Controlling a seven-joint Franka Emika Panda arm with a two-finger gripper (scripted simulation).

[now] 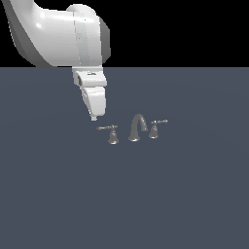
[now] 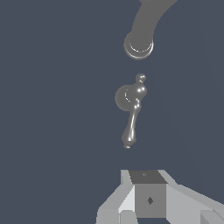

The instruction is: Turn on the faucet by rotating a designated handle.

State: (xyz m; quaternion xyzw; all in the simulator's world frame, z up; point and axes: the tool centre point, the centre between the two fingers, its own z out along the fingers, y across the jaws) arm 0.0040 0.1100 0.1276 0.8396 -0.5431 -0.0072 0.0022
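A: Start close in. What is the gripper (image 1: 94, 118) doing?

B: It hangs tip-down just above the dark floor (image 1: 58, 194), holding nothing. In the wrist view I see only one grey finger block and its housing, so I cannot tell how wide the jaws stand.

A: And the handle (image 1: 111, 132)?

B: Just past the fingertips, toward the exterior view's right and a little nearer the camera. Its thin lever points out toward the gripper, the rounded tip near the fingers but not touching. In the wrist view the lever runs from the bell-shaped base straight toward the finger block.

A: How will it behave?

B: I judge it rigid metal, smooth and glossy, so likely slippery. It is fixed to the floor and should only swing about its base. A pinch is hardly needed; pushing sideways near the lever's far end gives the most leverage, and a flat finger face should keep it from sliding off.

A: Beyond it?

B: The arched spout (image 1: 137, 127) stands next, then the twin handle (image 1: 155, 128) with its lever pointing the other way. Both are apart from the gripper and should be left alone. Together the three make up the faucet.
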